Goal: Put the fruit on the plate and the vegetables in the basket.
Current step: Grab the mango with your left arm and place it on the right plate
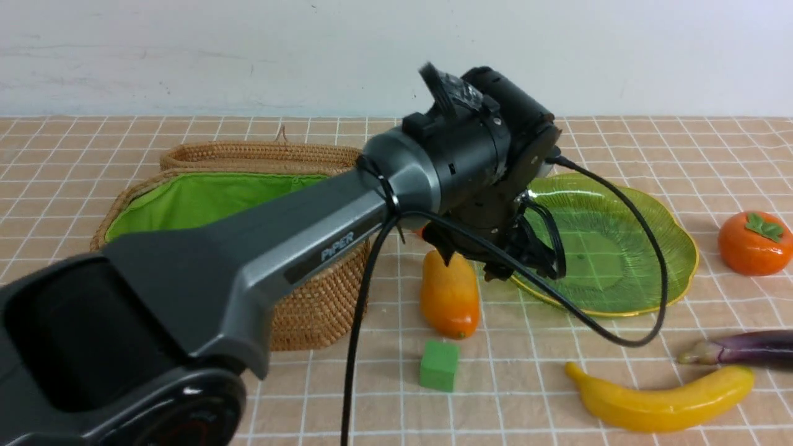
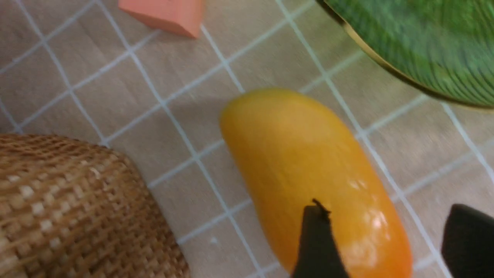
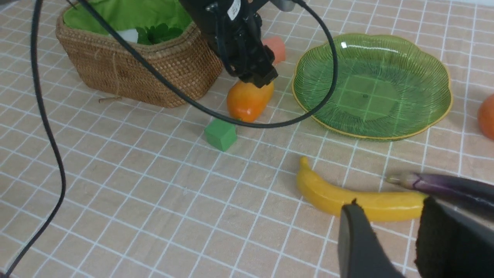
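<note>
Poising the left tool [image 2: 388, 216] low over one end of the glossy orange-yellow mango [image 2: 301, 162], holding its jaws well apart, setting one finger [image 2: 316, 239] in front of the fruit's skin and the other off to its side, and clamping nothing. Showing the mango lying flat on the checked surface [image 1: 186, 396], between the brown wicker basket [image 1: 310, 310] on the left and the ribbed green plate [image 1: 607, 248] on the right, close to both and not on the plate. Reaching in on the long grey left arm [image 1: 279, 248], crossing in front of the basket and trailing a black cable [image 1: 619, 337] in a loop across the plate. Flanking the mango with a salmon-pink cube [image 2: 166, 13] just beyond it and a green cube [image 1: 439, 365] just in front of it. Showing the basket open, with bright green lining and a white radish with dark leaves [image 3: 127, 35] lying inside. Holding the right tool [image 3: 391, 208] partly open at the near right of the surface, gripping nothing, hanging high above the long yellow banana [image 1: 663, 402] and the purple eggplant [image 1: 743, 348] lying near each other there. Showing the orange-red persimmon [image 1: 754, 243] sitting on the surface, just beyond the plate's right edge.
</note>
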Robot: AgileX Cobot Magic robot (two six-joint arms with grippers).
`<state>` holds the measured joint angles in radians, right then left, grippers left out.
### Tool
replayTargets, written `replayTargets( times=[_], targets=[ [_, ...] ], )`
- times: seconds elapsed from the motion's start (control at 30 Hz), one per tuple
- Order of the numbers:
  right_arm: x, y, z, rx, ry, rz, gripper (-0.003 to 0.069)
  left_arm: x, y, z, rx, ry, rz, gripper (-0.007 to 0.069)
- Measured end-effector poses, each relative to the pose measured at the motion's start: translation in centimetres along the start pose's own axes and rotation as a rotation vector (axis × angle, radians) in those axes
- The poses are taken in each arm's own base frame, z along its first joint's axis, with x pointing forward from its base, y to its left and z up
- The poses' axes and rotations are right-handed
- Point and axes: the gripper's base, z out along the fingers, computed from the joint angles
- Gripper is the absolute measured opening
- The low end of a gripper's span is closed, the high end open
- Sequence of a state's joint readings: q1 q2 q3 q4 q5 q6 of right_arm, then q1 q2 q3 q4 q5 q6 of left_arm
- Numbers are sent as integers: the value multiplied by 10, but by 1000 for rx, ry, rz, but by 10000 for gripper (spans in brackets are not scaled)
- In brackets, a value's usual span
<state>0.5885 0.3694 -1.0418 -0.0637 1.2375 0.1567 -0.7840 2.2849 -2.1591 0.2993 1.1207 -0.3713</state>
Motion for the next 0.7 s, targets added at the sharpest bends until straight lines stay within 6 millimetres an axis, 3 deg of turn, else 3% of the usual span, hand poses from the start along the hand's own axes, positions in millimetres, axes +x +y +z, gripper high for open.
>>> replayTargets(
  times=[0.1,0.17,0.2,0.3,0.37,0.6,0.7],
  targets=[
    [2,2,0,-19,22,10,241,1,4,22,-33,6,-46,624],
    [3,3,0,-31,32,14,241,3,6,35,-44,18,-58,651],
    [3,4,0,-46,38,19,241,6,7,50,-59,37,-64,657],
    [4,5,0,-55,40,22,241,11,6,65,-72,58,-58,637],
    [4,5,0,-55,40,22,241,15,3,75,-76,79,-54,549],
    [4,5,0,-55,40,22,241,13,4,70,-78,82,-46,538],
    [3,2,0,-19,34,11,241,-7,7,41,-50,-8,-64,538]
  ],
)
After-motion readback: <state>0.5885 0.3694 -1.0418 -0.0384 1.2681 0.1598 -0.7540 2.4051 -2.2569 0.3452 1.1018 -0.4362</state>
